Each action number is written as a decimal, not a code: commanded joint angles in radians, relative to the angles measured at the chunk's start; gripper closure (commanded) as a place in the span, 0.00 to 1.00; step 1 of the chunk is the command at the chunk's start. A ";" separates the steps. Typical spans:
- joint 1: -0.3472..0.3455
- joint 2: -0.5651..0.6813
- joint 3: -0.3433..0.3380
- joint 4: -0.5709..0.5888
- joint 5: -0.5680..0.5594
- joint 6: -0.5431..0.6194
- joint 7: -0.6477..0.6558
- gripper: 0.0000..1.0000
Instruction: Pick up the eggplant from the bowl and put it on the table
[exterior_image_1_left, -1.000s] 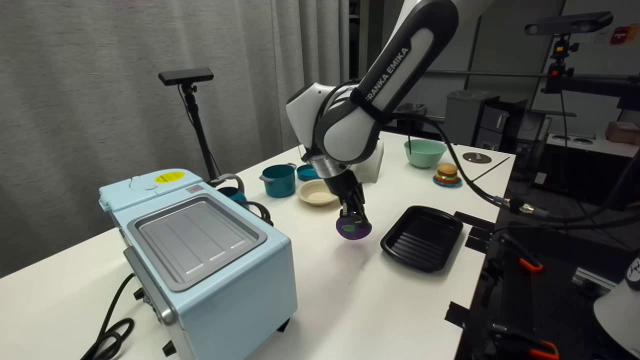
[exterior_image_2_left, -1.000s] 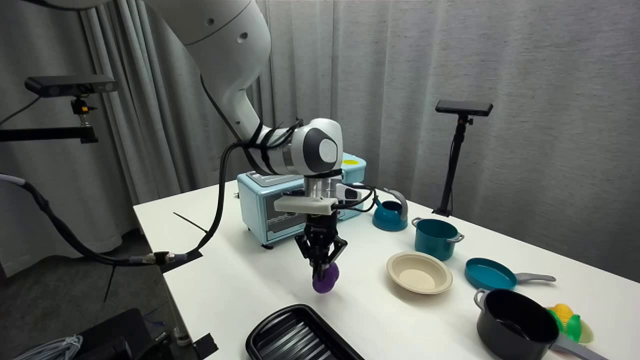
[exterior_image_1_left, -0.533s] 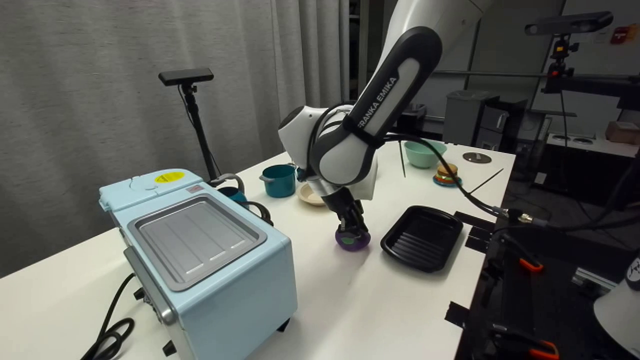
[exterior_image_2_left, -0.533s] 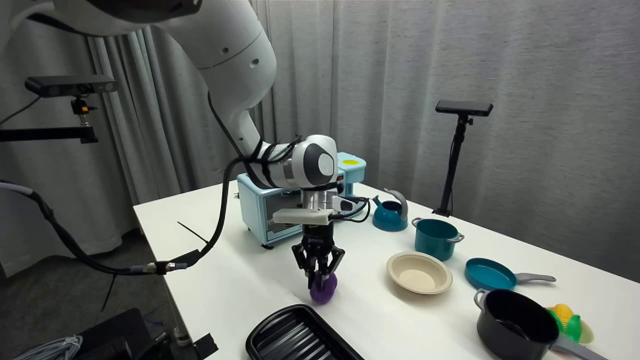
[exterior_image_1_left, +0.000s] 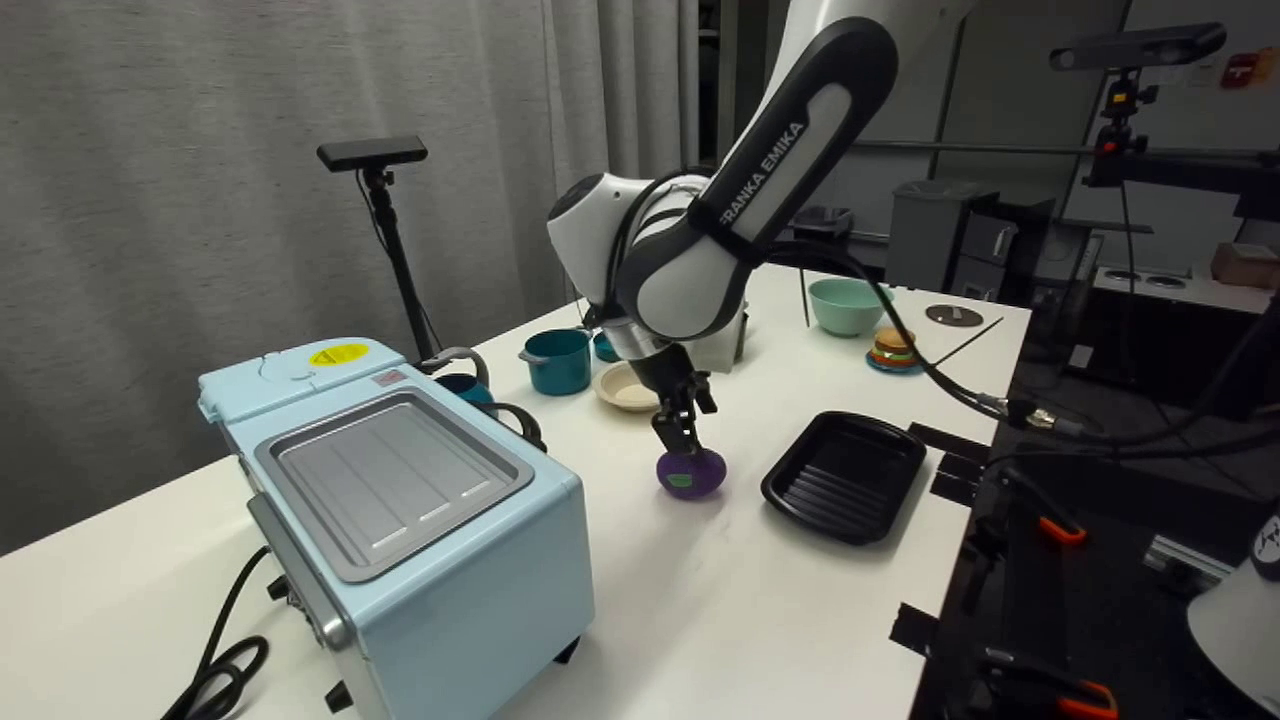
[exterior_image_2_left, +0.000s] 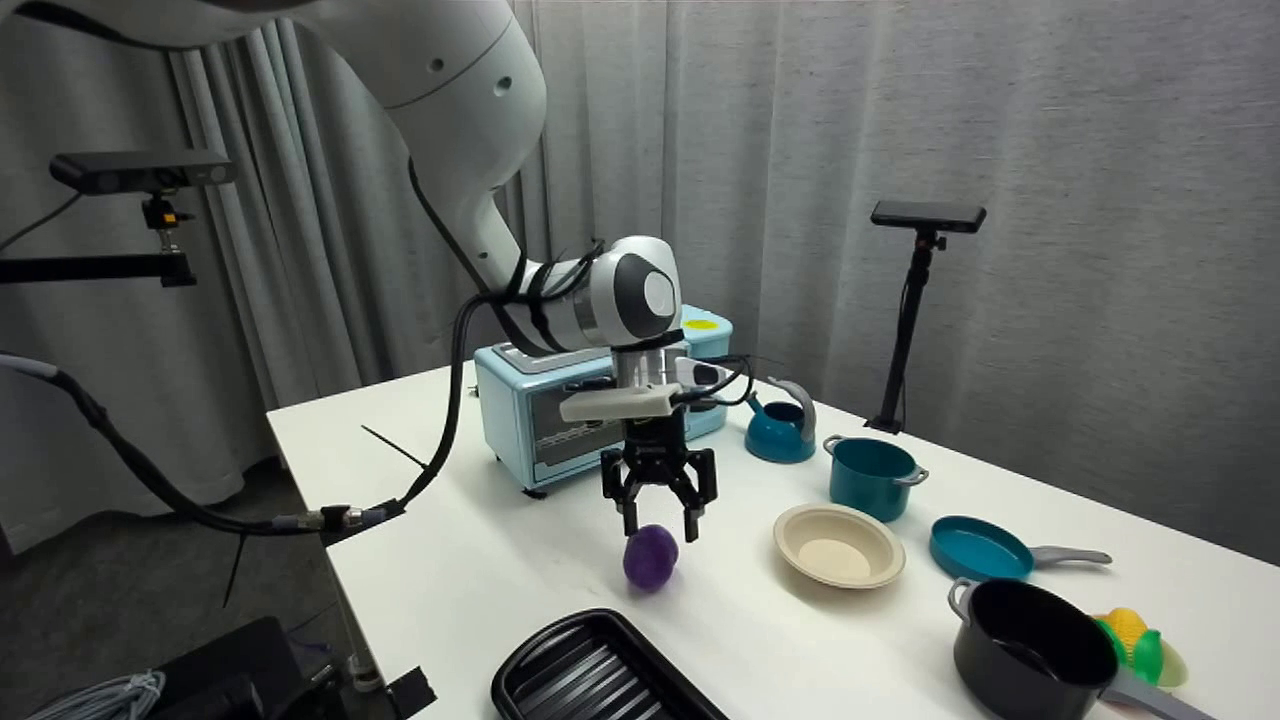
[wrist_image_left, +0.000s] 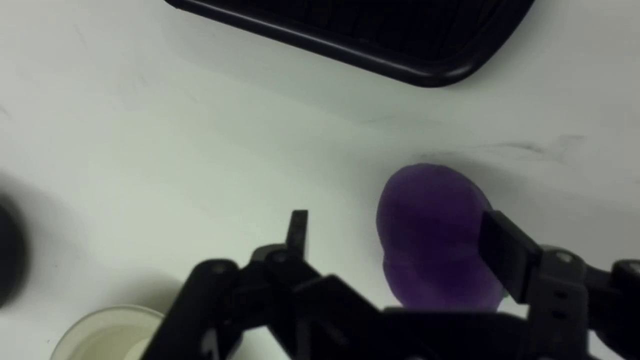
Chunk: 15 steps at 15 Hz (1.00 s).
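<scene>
The rounded purple eggplant (exterior_image_2_left: 651, 560), with a green patch visible in an exterior view (exterior_image_1_left: 691, 475), rests on the white table (exterior_image_2_left: 450, 545). Just above it my gripper (exterior_image_2_left: 661, 524) stands open, its two fingers spread apart. In the wrist view the eggplant (wrist_image_left: 432, 225) lies nearer the right-hand finger, which overlaps its edge; whether they touch I cannot tell. A gap separates it from the left-hand finger (wrist_image_left: 298, 230). The shallow cream bowl (exterior_image_2_left: 838, 550) holds nothing and sits to one side; the arm partly covers this bowl (exterior_image_1_left: 622, 392) in an exterior view.
Close to the eggplant lies a black grill pan (exterior_image_1_left: 850, 475). A light-blue toaster oven (exterior_image_1_left: 480, 610) stands beyond. Teal pot (exterior_image_2_left: 868, 480), teal pan (exterior_image_2_left: 975, 548), kettle (exterior_image_2_left: 778, 437) and a dark pot (exterior_image_2_left: 1030, 650) line the bowl's side of the table.
First my gripper went down with the eggplant held. Since then its fingers have spread, letting the eggplant go onto the table, and the arm has risen slightly. The eggplant has shifted a little.
</scene>
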 joint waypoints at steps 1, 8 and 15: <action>-0.003 -0.085 -0.019 -0.044 -0.016 -0.001 0.020 0.00; -0.042 -0.235 -0.035 -0.131 0.010 0.032 0.061 0.00; -0.052 -0.247 -0.025 -0.129 0.021 -0.001 0.066 0.00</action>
